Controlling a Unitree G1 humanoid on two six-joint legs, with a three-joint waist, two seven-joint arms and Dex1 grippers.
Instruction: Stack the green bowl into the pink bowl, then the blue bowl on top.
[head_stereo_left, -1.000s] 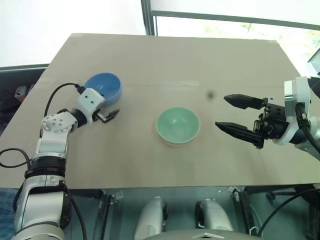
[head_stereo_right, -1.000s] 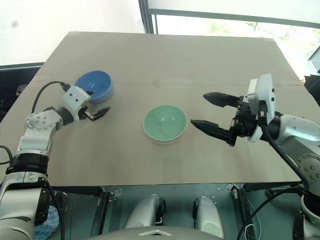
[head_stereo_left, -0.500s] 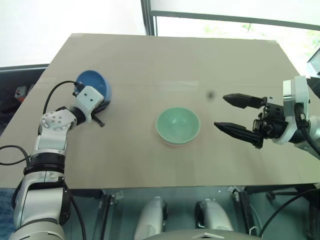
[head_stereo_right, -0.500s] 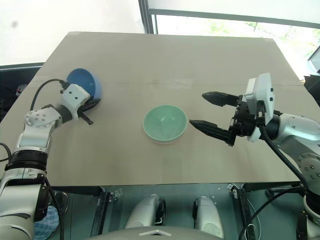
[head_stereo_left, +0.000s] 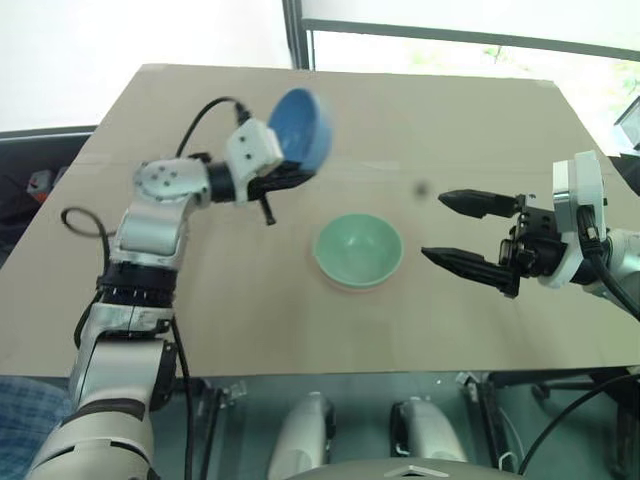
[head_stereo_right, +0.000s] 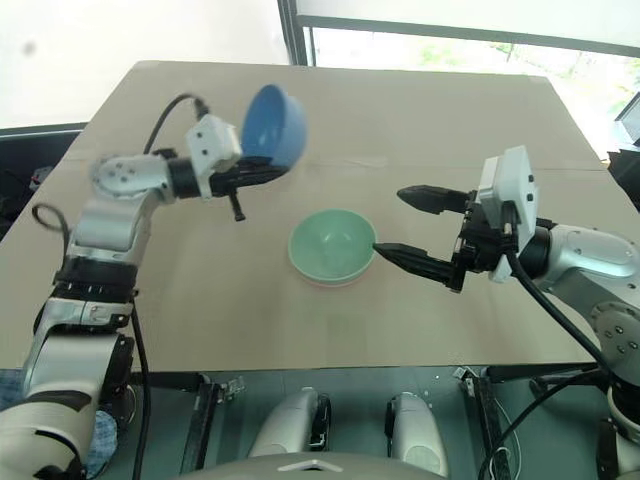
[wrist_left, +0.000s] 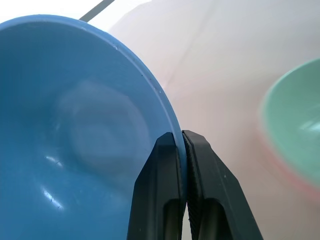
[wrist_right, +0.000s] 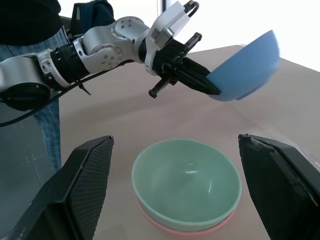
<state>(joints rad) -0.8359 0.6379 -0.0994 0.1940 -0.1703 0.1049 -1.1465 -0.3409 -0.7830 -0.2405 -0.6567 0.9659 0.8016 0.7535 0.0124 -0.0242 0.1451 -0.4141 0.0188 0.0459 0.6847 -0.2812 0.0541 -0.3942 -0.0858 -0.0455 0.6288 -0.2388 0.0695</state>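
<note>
The green bowl sits mid-table, nested in the pink bowl, of which just a thin rim peeks out beneath. The blue bowl hangs tilted in the air, up and to the left of the green one. My left gripper is shut on its lower rim, and the left wrist view shows both black fingers pinching that rim. To the right of the green bowl, my right gripper is held open and points at it, with nothing between its fingers.
The bowls rest on a tan table whose front edge runs close to me and whose far edge meets a window. A person in dark clothes stands beyond the table's left side.
My left gripper has shut on the blue bowl's rim, lifted it off the table and carried it right toward the green bowl, tilting it. The right gripper has held still.
</note>
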